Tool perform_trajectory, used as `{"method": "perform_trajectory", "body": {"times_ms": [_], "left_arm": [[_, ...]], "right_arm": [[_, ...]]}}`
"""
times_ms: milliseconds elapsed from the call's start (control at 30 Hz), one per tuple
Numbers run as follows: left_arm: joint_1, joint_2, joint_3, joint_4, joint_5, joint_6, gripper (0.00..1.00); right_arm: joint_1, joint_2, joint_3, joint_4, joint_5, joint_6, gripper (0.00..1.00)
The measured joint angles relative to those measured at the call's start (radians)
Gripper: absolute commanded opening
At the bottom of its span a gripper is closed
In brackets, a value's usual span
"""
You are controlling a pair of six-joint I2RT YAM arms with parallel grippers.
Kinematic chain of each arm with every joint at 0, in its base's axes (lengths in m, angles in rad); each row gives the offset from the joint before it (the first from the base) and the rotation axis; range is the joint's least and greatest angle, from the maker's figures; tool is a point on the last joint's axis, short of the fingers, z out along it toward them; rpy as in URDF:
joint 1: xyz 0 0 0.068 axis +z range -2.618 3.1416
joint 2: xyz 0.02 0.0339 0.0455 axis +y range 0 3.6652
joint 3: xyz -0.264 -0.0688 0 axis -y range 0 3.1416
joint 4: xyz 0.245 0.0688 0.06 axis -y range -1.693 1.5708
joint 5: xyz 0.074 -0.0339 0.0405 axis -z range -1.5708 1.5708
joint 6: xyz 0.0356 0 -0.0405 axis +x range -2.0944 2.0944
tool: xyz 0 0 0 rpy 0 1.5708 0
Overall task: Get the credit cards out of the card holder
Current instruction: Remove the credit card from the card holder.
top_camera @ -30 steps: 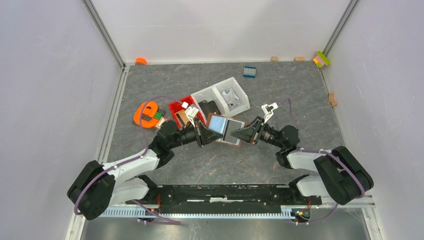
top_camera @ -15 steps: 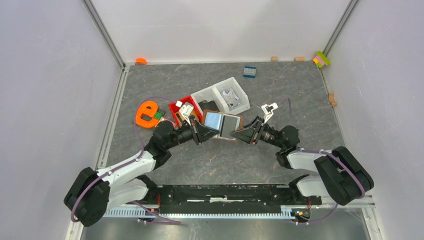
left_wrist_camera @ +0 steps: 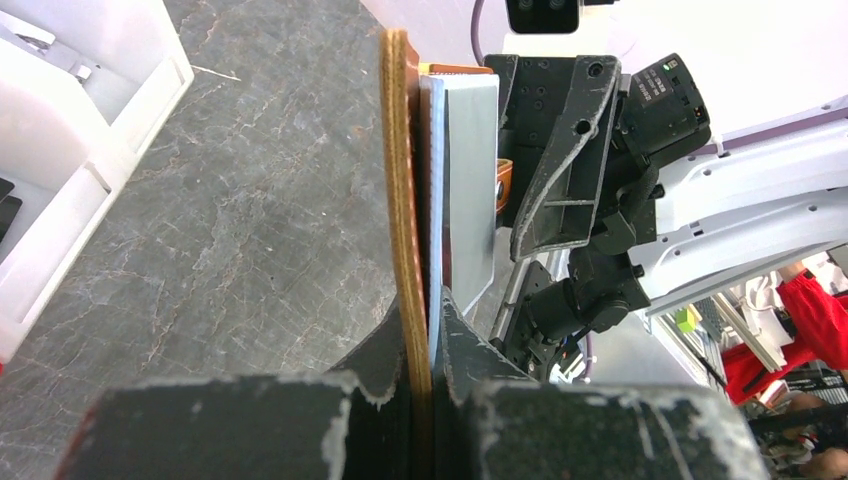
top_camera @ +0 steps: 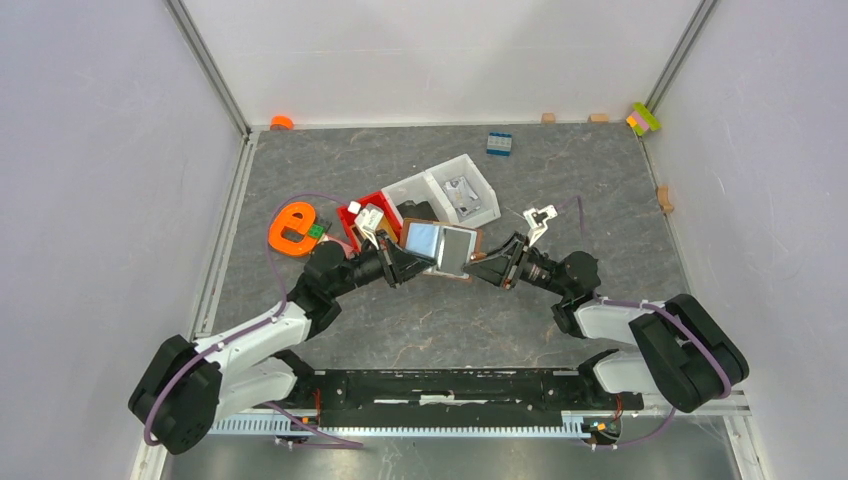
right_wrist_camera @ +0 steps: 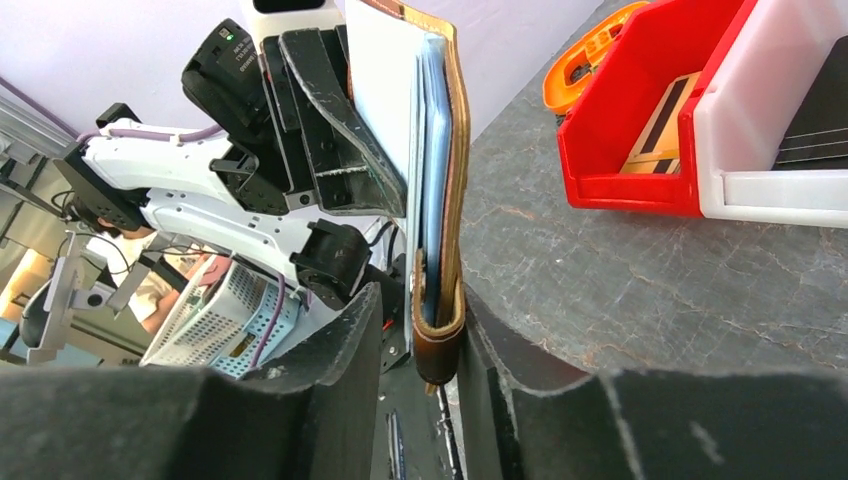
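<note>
Found the tabletop walled on three sides, with open room at right and lower centre. Counted two bins, one red and one white, crowding just above centre. Saw the left gripper pinched tight on the brown card holder, held open at frame centre. Saw the right gripper spread astride its opposite end, with a gap at one finger. Counted one pale blue credit card showing.

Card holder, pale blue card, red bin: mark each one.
card holder (right_wrist_camera: 440,335), right wrist view, bottom fold.
pale blue card (left_wrist_camera: 470,170), left wrist view, flat face.
red bin (right_wrist_camera: 625,190), right wrist view, front wall.
</note>
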Motion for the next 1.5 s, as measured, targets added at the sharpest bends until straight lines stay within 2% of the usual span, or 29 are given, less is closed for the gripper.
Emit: {"method": "perform_trajectory", "body": {"times_ms": [67,100,167,267,300,333,400,733,867,1100,1200,1333,1400,1500], "left_arm": [[0.0,0.006,0.0,0.005,0.008,0.0,0.02],[0.0,0.009,0.0,0.006,0.011,-0.001,0.02],[0.0,0.012,0.0,0.012,0.011,-0.001,0.02],[0.001,0.013,-0.001,0.017,0.012,-0.001,0.02],[0.001,0.013,-0.001,0.018,0.012,-0.001,0.02],[0.001,0.013,-0.001,0.018,0.012,-0.001,0.02],[0.002,0.013,-0.001,0.018,0.013,-0.001,0.02],[0.002,0.028,-0.001,0.026,0.038,-0.008,0.02],[0.002,0.028,-0.001,0.026,0.038,-0.012,0.02],[0.002,0.035,-0.001,0.031,0.054,-0.023,0.02],[0.002,0.038,-0.001,0.039,0.059,-0.036,0.02],[0.002,0.038,-0.001,0.041,0.062,-0.04,0.02],[0.002,0.038,-0.001,0.043,0.062,-0.04,0.08],[0.004,0.038,-0.001,0.039,0.058,-0.04,0.23]], "right_arm": [[0.0,-0.002,0.0,0.0,0.0,-0.003,0.11],[0.0,-0.003,0.0,0.0,-0.001,0.0,0.05],[0.0,-0.006,0.0,0.001,0.0,-0.003,0.0],[0.0,-0.007,0.0,0.002,0.0,0.001,0.03],[0.0,-0.008,0.0,0.003,0.0,0.002,0.1],[0.0,-0.008,0.0,0.003,0.0,0.002,0.21],[0.0,-0.008,0.0,0.003,0.0,0.001,0.29],[0.0,-0.008,0.0,0.005,-0.002,0.003,0.29],[0.0,-0.008,0.0,0.006,-0.002,0.003,0.35],[0.0,-0.008,0.0,0.006,-0.002,0.003,0.26],[0.0,-0.008,0.0,0.006,-0.002,0.003,0.25],[0.0,-0.008,0.0,0.006,-0.002,0.005,0.13],[0.0,-0.008,0.0,0.006,-0.002,0.003,0.07],[0.0,-0.008,0.0,0.005,-0.002,0.006,0.02]]}}
